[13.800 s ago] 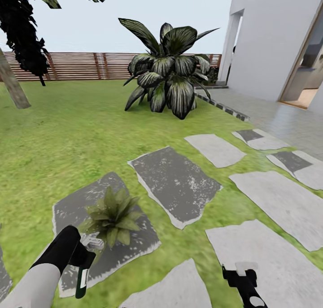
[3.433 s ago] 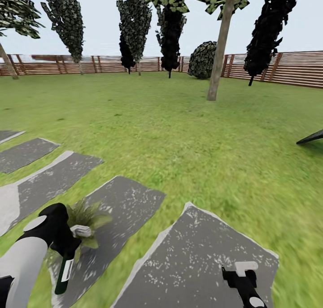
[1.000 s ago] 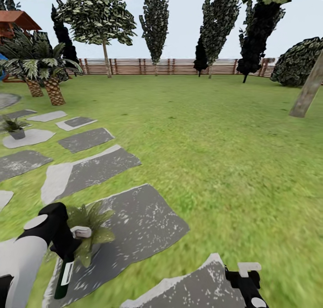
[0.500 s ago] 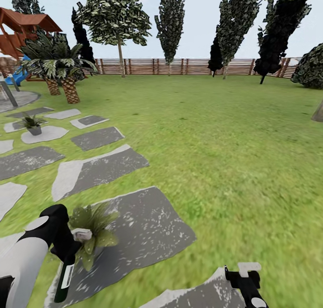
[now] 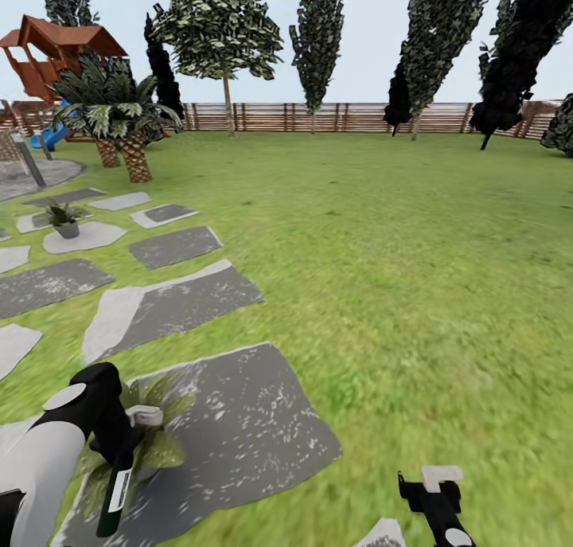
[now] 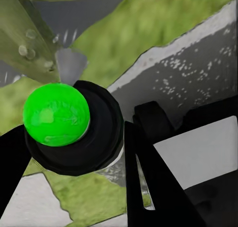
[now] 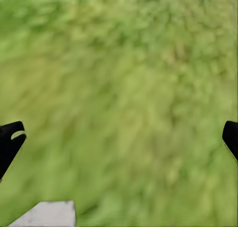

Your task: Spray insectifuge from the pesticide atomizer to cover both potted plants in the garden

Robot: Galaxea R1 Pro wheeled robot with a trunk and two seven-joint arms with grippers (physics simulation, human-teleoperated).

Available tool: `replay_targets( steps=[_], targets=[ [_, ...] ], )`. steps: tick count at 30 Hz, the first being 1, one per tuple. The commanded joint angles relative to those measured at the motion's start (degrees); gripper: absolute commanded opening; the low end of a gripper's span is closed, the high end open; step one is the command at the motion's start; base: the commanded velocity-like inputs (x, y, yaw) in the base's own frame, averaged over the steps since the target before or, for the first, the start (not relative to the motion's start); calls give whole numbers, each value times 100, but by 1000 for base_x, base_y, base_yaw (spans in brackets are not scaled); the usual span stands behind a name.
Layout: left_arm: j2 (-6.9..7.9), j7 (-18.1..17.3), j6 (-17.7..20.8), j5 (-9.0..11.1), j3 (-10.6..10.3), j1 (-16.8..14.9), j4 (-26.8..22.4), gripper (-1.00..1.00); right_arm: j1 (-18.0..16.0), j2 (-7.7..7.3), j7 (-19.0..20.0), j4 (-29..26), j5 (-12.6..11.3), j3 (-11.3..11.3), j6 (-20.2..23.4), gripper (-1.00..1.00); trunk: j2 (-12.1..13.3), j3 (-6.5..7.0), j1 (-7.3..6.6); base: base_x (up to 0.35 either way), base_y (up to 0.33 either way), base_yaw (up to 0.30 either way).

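The left gripper held the spray bottle clamped between its fingers, hanging beside the near potted plant, probably positioned to spray it. The second plant stood well apart. The right gripper hung with fingers spread wide over grass, idle.

atomizer: dark, pale label, hanging in left gripper | near plant beneath (leaves beaded) | far plant: pale stone

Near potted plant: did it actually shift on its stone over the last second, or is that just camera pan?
Just camera pan. The near potted plant sits on the same dark stepping stone beside the left pincer; the whole view panned.
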Motion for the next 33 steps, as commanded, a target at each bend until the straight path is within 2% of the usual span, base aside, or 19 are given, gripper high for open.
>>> replay_targets(
  steps=[1,8,13,22,28,33],
  targets=[
    [-6,-51,63,-60,26,-5,-2,-100,-5,1,-19,12,61,-36,-29,100,-2,-5,1,195,-262,275],
    [-6,-45,65,-66,34,-10,-2,-100,-5,-2,-19,13,61,-36,-26,100,-2,-5,1,69,-294,220],
    [-6,-47,65,-65,71,-10,-17,-100,-5,1,-19,13,61,-36,-28,100,-2,-5,1,-135,-292,48],
    [36,-39,42,-63,43,8,1,-100,-5,0,-19,38,61,-36,-24,100,-2,-5,1,-170,-276,259],
    [55,29,12,-22,43,229,-32,-100,-5,0,-19,116,61,-37,-20,100,-2,-5,1,-112,-91,267],
    [41,52,-45,14,42,355,-62,-100,-5,-5,9,111,74,-30,-6,100,-2,-5,1,-6,-3,50]
  ],
)
